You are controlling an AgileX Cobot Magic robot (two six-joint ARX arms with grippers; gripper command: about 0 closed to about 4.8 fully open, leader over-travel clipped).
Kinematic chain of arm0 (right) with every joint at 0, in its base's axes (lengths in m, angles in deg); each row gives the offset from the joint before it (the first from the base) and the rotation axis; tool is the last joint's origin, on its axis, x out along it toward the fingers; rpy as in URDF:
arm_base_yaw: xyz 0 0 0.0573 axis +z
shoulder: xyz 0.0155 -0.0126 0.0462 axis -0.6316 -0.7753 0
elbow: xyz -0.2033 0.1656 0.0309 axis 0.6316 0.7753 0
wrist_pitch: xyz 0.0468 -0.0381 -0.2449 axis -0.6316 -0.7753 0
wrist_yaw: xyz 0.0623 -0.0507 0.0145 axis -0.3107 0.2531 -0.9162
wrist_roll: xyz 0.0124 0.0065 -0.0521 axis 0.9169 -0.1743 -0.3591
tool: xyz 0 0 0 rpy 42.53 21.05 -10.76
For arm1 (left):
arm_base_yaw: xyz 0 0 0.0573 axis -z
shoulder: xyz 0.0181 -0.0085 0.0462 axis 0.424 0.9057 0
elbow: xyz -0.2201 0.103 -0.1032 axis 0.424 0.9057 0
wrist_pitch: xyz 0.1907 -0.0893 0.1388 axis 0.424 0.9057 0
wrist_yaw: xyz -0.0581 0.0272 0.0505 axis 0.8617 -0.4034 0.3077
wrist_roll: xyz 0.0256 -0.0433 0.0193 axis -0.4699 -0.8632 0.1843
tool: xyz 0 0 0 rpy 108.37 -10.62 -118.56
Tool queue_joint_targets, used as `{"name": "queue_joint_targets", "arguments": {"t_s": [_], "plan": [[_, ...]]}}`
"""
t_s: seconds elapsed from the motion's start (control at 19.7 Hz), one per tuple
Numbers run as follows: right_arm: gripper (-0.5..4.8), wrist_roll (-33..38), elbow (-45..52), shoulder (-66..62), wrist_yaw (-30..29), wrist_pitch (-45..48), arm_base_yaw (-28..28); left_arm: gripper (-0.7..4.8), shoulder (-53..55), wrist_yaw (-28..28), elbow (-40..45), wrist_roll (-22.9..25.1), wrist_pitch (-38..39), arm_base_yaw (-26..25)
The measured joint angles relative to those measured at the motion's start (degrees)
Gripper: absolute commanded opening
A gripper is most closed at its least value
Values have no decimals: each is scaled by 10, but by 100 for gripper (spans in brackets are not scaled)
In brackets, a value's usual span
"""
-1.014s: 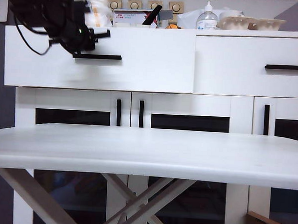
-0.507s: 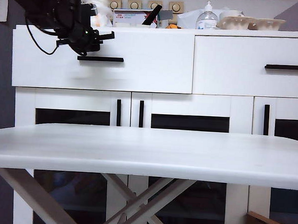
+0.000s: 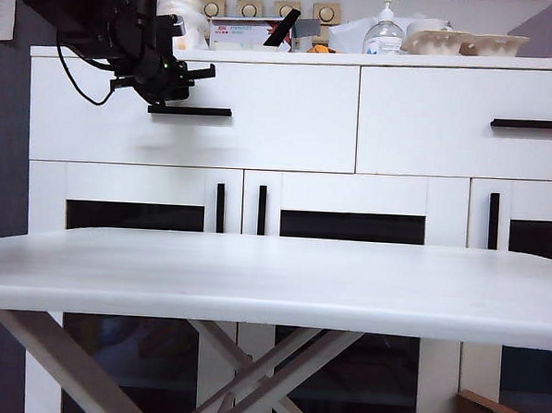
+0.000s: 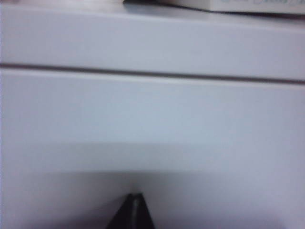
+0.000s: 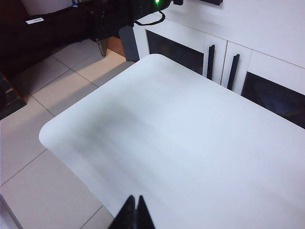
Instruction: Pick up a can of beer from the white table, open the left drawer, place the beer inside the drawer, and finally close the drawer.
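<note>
Left gripper [image 3: 205, 71] shut and empty, pushing squarely on the left drawer [image 3: 280, 133] ahead, black bar handle [image 3: 190, 110] just below, can of beer unseen; right gripper [image 5: 136, 212] shut, hovering over the white table [image 5: 190, 143].

The right gripper [image 5: 135, 213], fingertips pressed together, hangs above the near edge of the white table [image 5: 190, 143], its rounded corner over pale floor tiles [image 5: 52, 90]. Beyond the tabletop stand cabinet doors [image 5: 267, 90] with dark glass and vertical black handles [image 5: 210, 62]; a black arm [image 5: 128, 12] shows a green light
</note>
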Motion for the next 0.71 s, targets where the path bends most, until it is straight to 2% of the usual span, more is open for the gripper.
{"name": "queue_joint_targets", "arguments": {"t_s": [0.2, 0.41, 0.56, 0.71], "plan": [[-6, -5, 0, 0, 23, 3, 0, -6, -16, 17, 3, 0, 33, -6], [-6, -57, 0, 7, 63, 10, 0, -6, -124, 33, 0, 0, 111, -3], [-6, -78, 9, 35, 84, 16, 0, -6, -199, 68, -5, 0, 184, -3], [-6, -82, 123, 117, 94, 77, 0, -6, -272, 96, 5, 1, 301, 2]]}}
